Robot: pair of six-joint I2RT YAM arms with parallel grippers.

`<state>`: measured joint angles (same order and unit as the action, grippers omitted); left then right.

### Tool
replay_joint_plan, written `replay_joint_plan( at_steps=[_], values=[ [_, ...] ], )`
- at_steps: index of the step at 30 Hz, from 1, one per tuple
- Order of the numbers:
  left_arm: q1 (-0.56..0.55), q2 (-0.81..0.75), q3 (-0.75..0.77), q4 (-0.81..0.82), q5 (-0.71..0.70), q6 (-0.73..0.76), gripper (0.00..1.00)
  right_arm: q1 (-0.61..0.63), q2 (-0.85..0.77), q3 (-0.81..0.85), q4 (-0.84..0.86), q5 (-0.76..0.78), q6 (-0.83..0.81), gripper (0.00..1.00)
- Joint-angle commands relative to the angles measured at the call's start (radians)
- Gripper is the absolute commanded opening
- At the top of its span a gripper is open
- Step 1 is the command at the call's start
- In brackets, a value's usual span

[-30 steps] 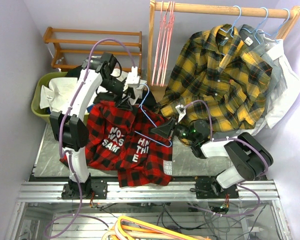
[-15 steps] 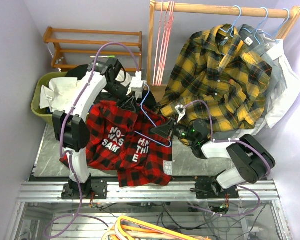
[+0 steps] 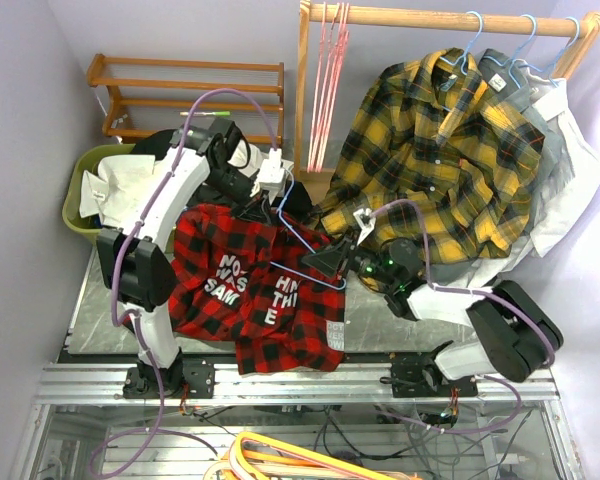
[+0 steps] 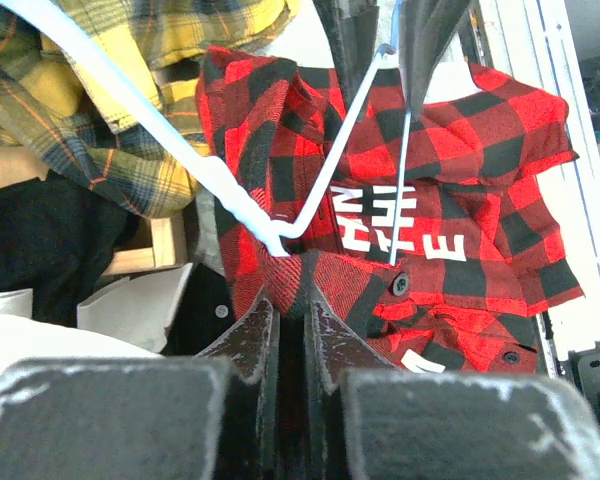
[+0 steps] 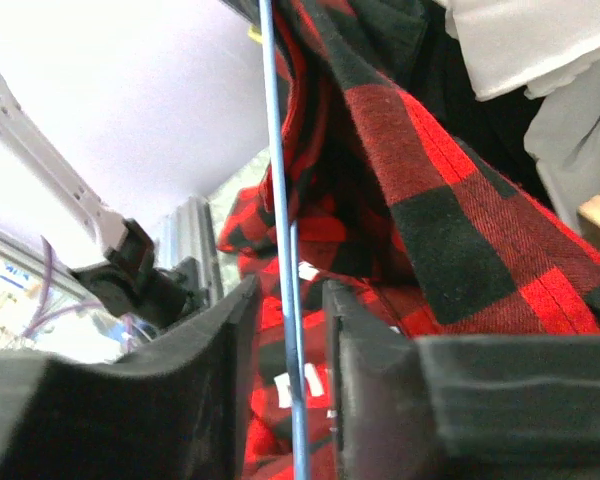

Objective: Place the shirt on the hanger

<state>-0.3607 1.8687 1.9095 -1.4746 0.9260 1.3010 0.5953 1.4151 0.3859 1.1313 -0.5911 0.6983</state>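
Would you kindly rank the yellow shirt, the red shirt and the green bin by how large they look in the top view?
1. Yellow shirt, hung spread out.
2. Red shirt, bunched up, so it looks somewhat smaller.
3. Green bin, partly hidden; its visible part is clearly the smallest.

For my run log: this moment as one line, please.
left gripper: shut on shirt | right gripper: around hanger wire | shirt: not hung

Soft, even light is filling the overhead view, leaving only faint shadows. Both wrist views are blurring their near fingers (the right one is blowing out white at upper left), while the shirt is showing sharp.
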Motion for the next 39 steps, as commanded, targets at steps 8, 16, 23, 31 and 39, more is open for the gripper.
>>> replay_joint_plan(
  at_steps=[8, 16, 23, 31, 39],
  values=[
    [0.016, -0.152, -0.021, 0.095, 0.065, -0.122, 0.07, -0.018, -0.466, -0.122, -0.298, 0.187, -0.050, 1.00],
    [0.017, -0.226, -0.096, 0.198, 0.064, -0.261, 0.07, -0.069, -0.718, -0.277, -0.396, 0.114, 0.007, 1.00],
    [0.016, -0.279, -0.111, 0.375, 0.066, -0.525, 0.07, -0.049, -0.747, -0.311, -0.480, 0.089, -0.051, 1.00],
    [0.014, -0.268, -0.053, 0.286, 0.114, -0.505, 0.07, -0.041, -0.609, -0.349, -0.257, 0.216, 0.033, 1.00],
    [-0.001, -0.307, -0.087, 0.318, 0.112, -0.528, 0.07, -0.035, -0.437, -0.345, -0.017, 0.229, 0.125, 1.00]
  ],
)
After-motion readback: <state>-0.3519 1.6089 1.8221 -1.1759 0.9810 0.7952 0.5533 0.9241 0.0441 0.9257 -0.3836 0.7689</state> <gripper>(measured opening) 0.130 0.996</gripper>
